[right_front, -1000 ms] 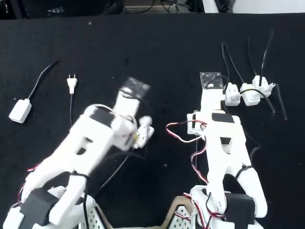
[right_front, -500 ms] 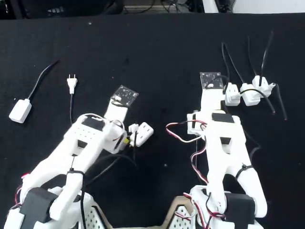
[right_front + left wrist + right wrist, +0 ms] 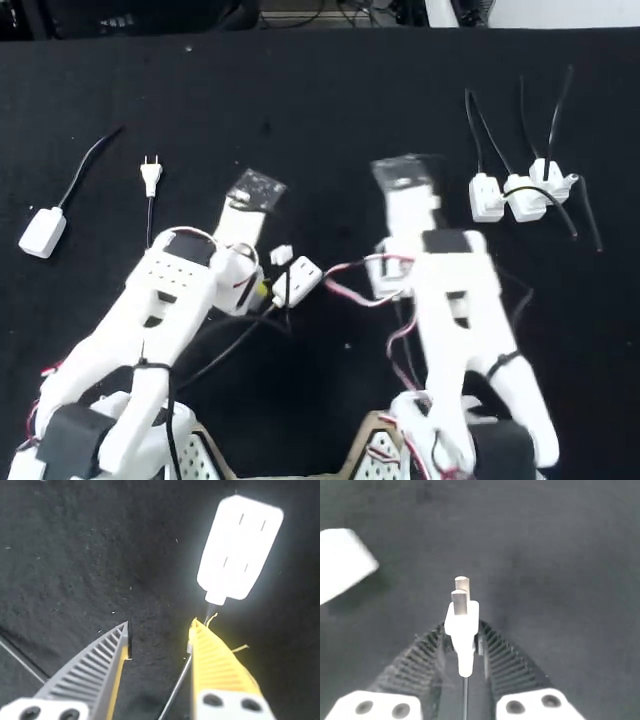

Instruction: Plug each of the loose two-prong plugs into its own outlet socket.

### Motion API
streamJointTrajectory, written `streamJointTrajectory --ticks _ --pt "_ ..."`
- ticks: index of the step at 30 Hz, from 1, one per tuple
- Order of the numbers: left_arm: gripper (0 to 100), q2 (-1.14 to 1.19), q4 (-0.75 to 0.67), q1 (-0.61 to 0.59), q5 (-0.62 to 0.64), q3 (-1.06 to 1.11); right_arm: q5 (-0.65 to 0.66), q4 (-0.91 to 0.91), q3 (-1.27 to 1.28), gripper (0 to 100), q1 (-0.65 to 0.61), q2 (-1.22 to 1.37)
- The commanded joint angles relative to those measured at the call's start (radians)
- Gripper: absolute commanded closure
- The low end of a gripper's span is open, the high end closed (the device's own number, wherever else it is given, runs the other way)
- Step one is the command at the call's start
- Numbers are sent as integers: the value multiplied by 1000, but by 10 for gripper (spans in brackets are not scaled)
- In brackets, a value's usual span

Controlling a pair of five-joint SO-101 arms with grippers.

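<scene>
In the left wrist view my left gripper (image 3: 160,630) is open, with a white outlet socket (image 3: 240,547) lying just beyond its yellow fingertip (image 3: 197,630), slots facing up. A thin cable runs along that finger. In the high view this socket (image 3: 297,280) lies at centre-left, beside the left gripper (image 3: 275,273). My right gripper (image 3: 462,630) is shut on a white two-prong plug (image 3: 462,615), prongs pointing forward over the black mat. A white block (image 3: 345,562) lies off to one side of it. Another loose plug (image 3: 151,175) lies at the far left.
Three white sockets (image 3: 520,195) with black cables sit in a row at the right. A white socket on a cable (image 3: 41,232) lies at the left edge. The right arm (image 3: 450,290) stands at centre-right on the black mat (image 3: 330,100).
The right arm has swung left, away from the row of sockets. The left arm has pulled back slightly, and the socket beside it has not moved.
</scene>
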Motion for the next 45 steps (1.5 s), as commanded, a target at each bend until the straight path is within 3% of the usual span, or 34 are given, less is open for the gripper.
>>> streamJointTrajectory --ticks 1,10,17,24,33,45 --pt "802 -124 -26 -19 104 -4 28 -32 28 988 -138 -128" --pt "802 -468 -147 -116 236 186 28 -272 263 988 -390 -367" --pt "802 -575 -146 -173 295 223 28 -307 357 988 -572 -544" --pt "802 -674 -138 -160 296 245 29 -376 400 988 -583 -558" --pt "802 -838 -141 -8 287 343 29 -454 421 988 -580 -503" --pt "802 -867 -158 4 209 384 29 -450 415 988 -583 -506"
